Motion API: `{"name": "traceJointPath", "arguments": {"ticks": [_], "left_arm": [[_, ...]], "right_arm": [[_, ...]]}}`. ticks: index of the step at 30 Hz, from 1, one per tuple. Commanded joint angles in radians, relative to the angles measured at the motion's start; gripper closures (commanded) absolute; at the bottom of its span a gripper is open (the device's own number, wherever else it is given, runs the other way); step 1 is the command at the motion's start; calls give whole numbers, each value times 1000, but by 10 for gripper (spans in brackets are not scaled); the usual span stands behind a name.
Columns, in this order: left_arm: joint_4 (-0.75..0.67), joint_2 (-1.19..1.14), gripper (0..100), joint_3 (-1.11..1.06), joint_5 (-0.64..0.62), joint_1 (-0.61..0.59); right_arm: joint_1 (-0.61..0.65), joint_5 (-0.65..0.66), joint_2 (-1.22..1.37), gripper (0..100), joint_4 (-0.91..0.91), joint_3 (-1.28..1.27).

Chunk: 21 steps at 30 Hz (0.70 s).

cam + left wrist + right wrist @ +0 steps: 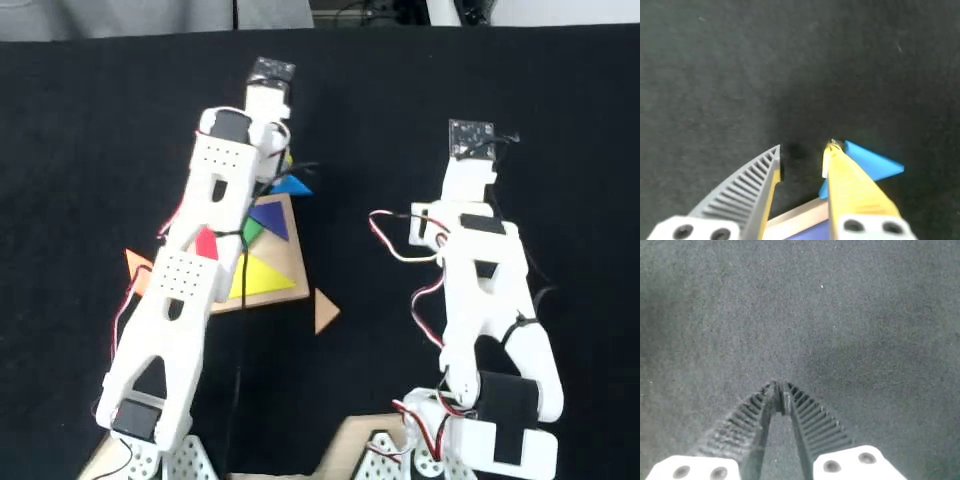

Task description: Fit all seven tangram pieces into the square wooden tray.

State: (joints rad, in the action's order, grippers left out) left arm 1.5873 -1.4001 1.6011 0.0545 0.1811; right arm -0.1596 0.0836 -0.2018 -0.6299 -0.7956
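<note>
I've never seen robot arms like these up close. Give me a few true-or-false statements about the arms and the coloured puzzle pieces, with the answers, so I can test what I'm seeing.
1. The left gripper is open, with the blue triangle just beside its yellow finger. True.
2. The right gripper is holding a puzzle piece. False: it is shut on nothing, above the bare black cloth.
3. A yellow triangle lies in the wooden tray. True.
4. Every piece is already inside the tray. False: an orange triangle lies on the cloth beside the tray.
</note>
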Motion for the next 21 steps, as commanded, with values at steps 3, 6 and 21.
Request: {"name": "traceJointPath", "arguments": {"ticks": [3, 6, 21], "left_arm": [[137, 15, 852, 62, 58, 82], [169, 17, 852, 64, 114, 125], [176, 210, 852, 56, 120, 176]], "right_arm": [[17, 0, 7, 986, 12, 22], [17, 0, 7, 986, 12, 22], [9, 0, -2, 986, 11, 22]]}}
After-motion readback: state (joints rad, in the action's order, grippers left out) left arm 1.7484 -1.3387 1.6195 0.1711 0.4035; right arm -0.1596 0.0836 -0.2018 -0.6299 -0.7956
